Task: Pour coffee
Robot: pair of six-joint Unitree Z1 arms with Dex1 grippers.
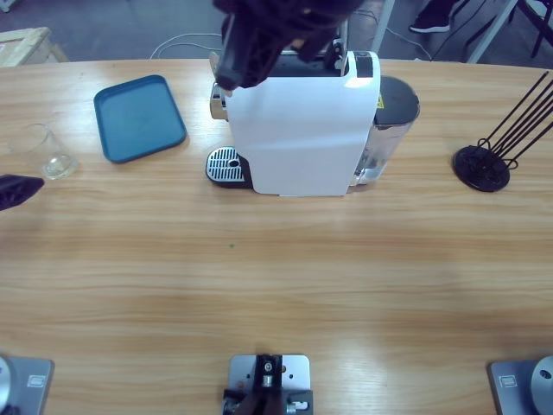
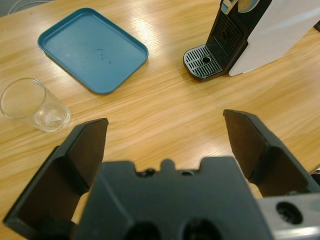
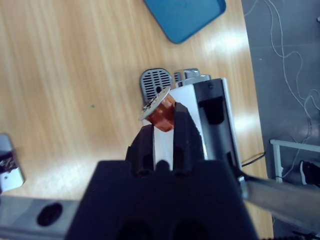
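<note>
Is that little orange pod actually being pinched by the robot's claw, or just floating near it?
Touching. The right wrist view shows the right gripper with its two black jaws closed on the orange capsule, no gap showing on either side.

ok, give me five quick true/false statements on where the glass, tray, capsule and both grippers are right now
1. The right gripper is shut on a small orange capsule above the white coffee machine. True.
2. The small clear drinking glass stands on the machine's round metal drip grate. False: the grate is bare; the glass stands on the long wooden table to the left of the teal rectangular tray.
3. The left gripper is open and holds nothing. True.
4. The teal tray carries the glass. False: nothing lies on the tray.
5. The black wire capsule rack stands between tray and machine. False: it is at the table's right end.
</note>
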